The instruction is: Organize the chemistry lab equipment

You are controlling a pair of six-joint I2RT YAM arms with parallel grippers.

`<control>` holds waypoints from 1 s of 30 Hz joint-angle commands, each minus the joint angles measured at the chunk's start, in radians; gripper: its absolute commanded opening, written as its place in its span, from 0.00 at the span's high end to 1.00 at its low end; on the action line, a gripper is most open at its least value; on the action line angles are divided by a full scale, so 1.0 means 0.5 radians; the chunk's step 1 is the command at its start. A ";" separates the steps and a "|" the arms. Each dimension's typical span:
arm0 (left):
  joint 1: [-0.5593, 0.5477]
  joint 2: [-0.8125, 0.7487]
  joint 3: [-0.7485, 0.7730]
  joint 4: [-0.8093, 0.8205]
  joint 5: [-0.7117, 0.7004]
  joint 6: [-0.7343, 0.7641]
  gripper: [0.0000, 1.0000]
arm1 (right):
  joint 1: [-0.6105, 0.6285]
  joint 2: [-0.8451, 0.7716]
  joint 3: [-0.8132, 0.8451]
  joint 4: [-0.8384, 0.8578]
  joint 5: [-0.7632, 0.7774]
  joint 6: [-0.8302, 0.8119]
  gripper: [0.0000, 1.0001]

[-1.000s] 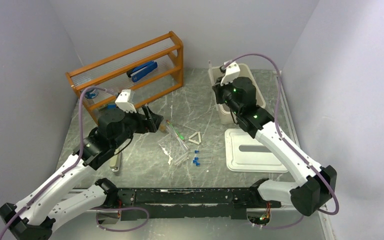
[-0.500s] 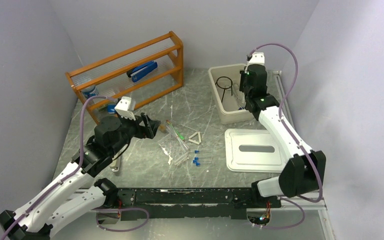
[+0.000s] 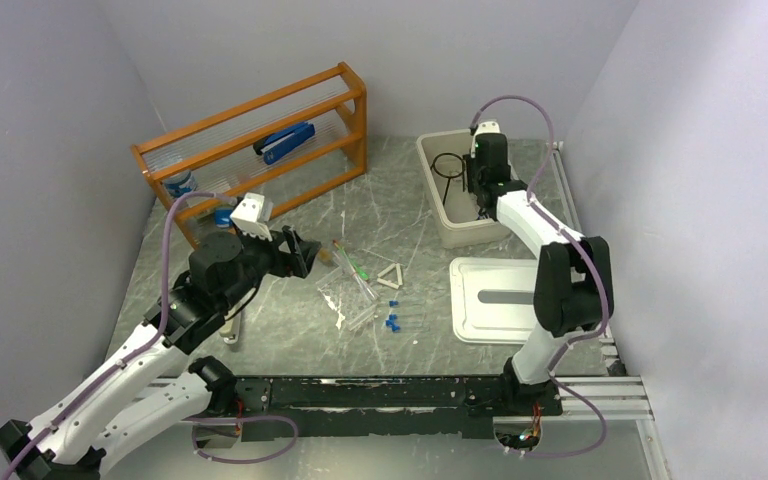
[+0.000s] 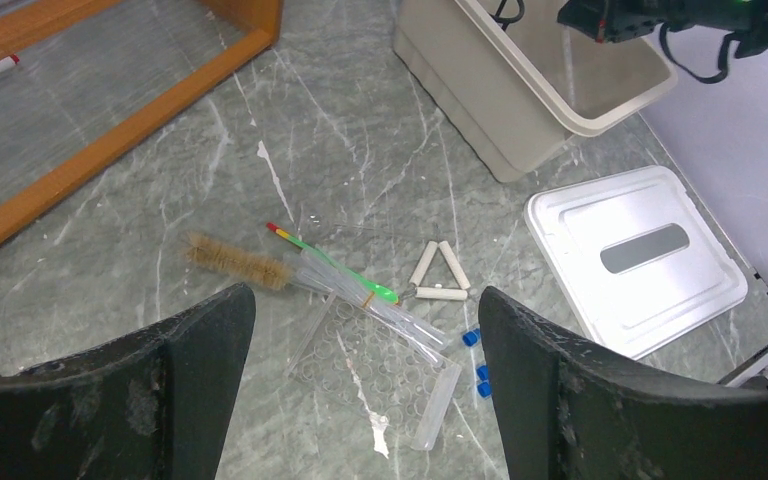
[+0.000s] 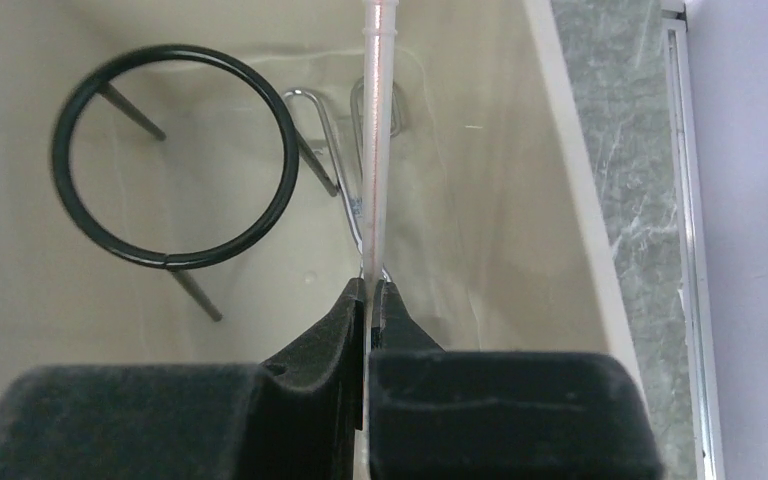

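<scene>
From above, the right gripper hangs in the beige bin at the table's 1 o'clock, with the black wire ring stand at its 10 o'clock; its jaws are too small to read here. The left gripper hovers at 9 o'clock of the white triangle.

The left wrist camera shows that claw spread wide above the clear plastic bag and thin clear tubes.

The right wrist camera shows the jaws pinched on a thin rod pointing to 12 o'clock. Metal tweezers lie below it, and they seem to rest on the bin floor.
</scene>
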 commanded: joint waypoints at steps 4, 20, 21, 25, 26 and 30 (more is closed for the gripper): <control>0.011 0.007 -0.008 0.101 0.099 0.053 0.14 | -0.006 0.177 0.009 0.160 -0.004 -0.216 1.00; 0.011 0.034 -0.003 0.130 0.220 0.090 0.14 | -0.005 0.246 0.036 0.091 0.047 -0.194 0.79; 0.012 0.028 -0.006 0.128 0.217 0.089 0.13 | -0.006 0.210 0.045 0.070 0.052 -0.179 0.78; 0.011 0.022 -0.004 0.118 0.205 0.079 0.13 | -0.003 0.085 0.097 -0.071 0.108 -0.116 0.70; 0.011 0.025 -0.002 0.116 0.203 0.079 0.13 | -0.004 0.044 0.104 -0.110 0.130 -0.091 0.68; 0.011 0.030 0.006 0.100 0.186 0.070 0.14 | 0.005 -0.127 0.155 -0.310 0.141 0.000 0.60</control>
